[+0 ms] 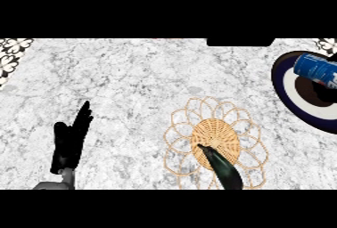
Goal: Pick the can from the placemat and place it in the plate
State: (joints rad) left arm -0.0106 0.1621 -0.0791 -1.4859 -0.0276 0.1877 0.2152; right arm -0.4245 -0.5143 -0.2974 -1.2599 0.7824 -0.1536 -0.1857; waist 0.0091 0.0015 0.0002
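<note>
Firstly, counter [132, 80] — a broad slab of white-and-grey marbled stone with fine mottled veining, filling almost the whole head view.

Placemat [217, 140] — round, woven straw-coloured wicker, a dense oval core ringed by open looped petals like lace. It lies flat on the counter, right of centre and near the lower edge, with a dark green vegetable lying on it.

Plate [280, 80] — round, glossy, dark navy rim, a pale ring within and a dark centre. It is cut off by the right edge of the view and sits well apart from the placemat.

Left hand [69, 140] — matt black on a grey forearm, at lower left. It rests open, fingers straight and pointing up, touching nothing.

Right hand [220, 167] — matt black, only partly in view at the right edge, over the plate. Its fingers are around the can; it holds the can.

Can [316, 67] — a blue cylinder with white lettering, held tilted over the upper part of the plate.

Black block [240, 42] — flat, rectangular, at the counter's far edge.

Patterned patches [13, 55] — black-and-white floral motifs at the two upper corners.
</note>
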